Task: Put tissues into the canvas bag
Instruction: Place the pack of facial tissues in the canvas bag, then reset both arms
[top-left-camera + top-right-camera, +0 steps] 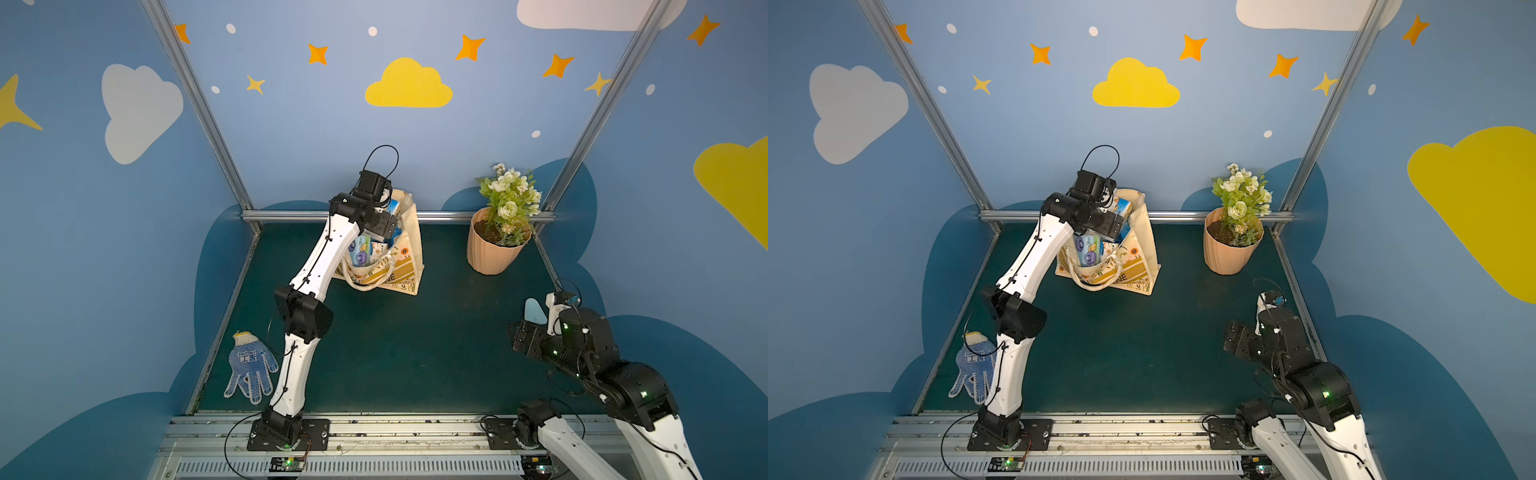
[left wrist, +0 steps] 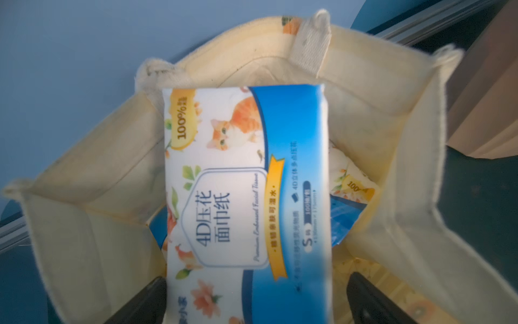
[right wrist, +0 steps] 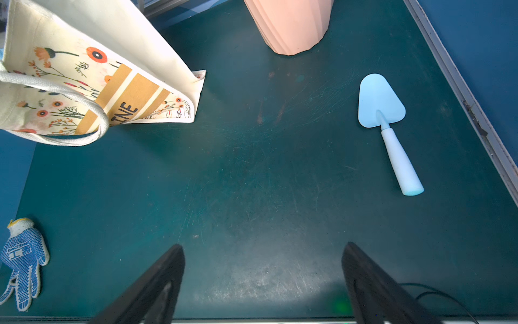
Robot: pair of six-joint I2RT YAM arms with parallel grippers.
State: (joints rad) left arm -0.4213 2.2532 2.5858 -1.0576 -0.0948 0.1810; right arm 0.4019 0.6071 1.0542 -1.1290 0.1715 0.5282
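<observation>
Cream fabric marks the canvas bag [image 1: 405, 266], which stands open at the back of the dark green mat [image 1: 415, 353], near the rear rail [image 1: 457, 216]. We note a peach flowerpot [image 1: 490, 257] well apart to one side. A blue dotted glove [image 1: 249, 368] lies at the mat's edge beside the left arm, and a pale blue trowel [image 3: 381, 103] lies near the side rail.

In both top views the left arm hides much of the bag's mouth, and a pale blue pack [image 1: 359, 251] shows inside. The left wrist view best shows the top tissue pack [image 2: 246, 182] lying in the mouth. The left gripper [image 2: 256, 276] is spread wider than this pack, with a gap at one finger, and grips nothing.

The right gripper [image 3: 263, 244] is wide apart and empty above bare mat, which lies open between bag and trowel.
</observation>
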